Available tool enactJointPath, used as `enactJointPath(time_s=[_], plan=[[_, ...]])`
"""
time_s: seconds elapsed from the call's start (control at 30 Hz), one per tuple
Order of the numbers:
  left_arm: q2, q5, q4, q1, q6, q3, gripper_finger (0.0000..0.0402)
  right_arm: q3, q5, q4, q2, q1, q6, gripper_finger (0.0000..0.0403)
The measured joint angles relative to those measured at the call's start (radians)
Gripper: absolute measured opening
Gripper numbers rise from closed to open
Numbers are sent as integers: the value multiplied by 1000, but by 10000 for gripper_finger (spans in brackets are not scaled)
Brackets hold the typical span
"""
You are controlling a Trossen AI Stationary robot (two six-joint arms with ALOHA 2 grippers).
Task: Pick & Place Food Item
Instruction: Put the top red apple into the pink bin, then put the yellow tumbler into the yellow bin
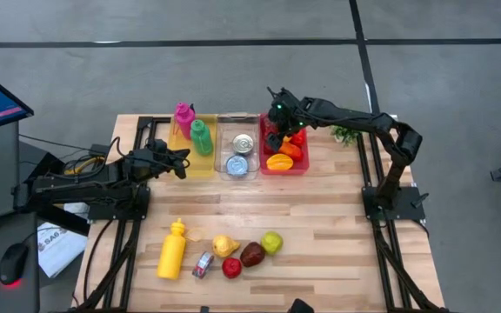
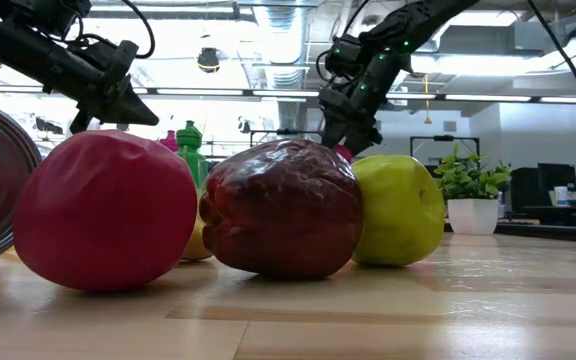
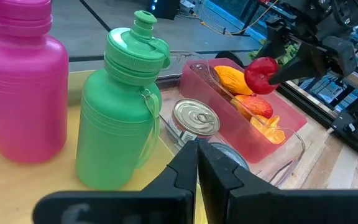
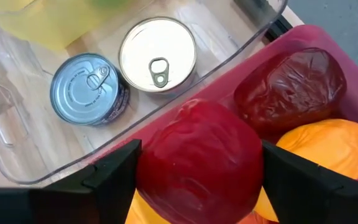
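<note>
My right gripper hangs over the far end of the red bin and is opening around a round red fruit. In the left wrist view this fruit hangs above the bin. Inside the bin lie a dark red fruit and orange and yellow pieces. My left gripper waits shut by the yellow bin, near the green bottle. My right gripper has the red fruit between its two fingers. The fingers come from above, slanting down toward the bin. The fruit is lifted clear, above the pieces lying in the bin.
A clear bin between the yellow and red bins holds two cans. A pink bottle stands in the yellow bin. Near the table's front lie a yellow bottle, a small can and several fruits.
</note>
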Motion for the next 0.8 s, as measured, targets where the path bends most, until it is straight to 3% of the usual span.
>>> enactJointPath(time_s=[0.33, 0.53, 0.8], plan=[[0, 0, 0, 0, 0, 0, 2, 0, 0, 0, 0, 2, -1, 390], [0, 0, 0, 0, 0, 0, 2, 5, -2, -32, -2, -4, -3, 399], [0, 0, 0, 0, 0, 0, 2, 121, -2, -256, -4, -16, -68, 399]])
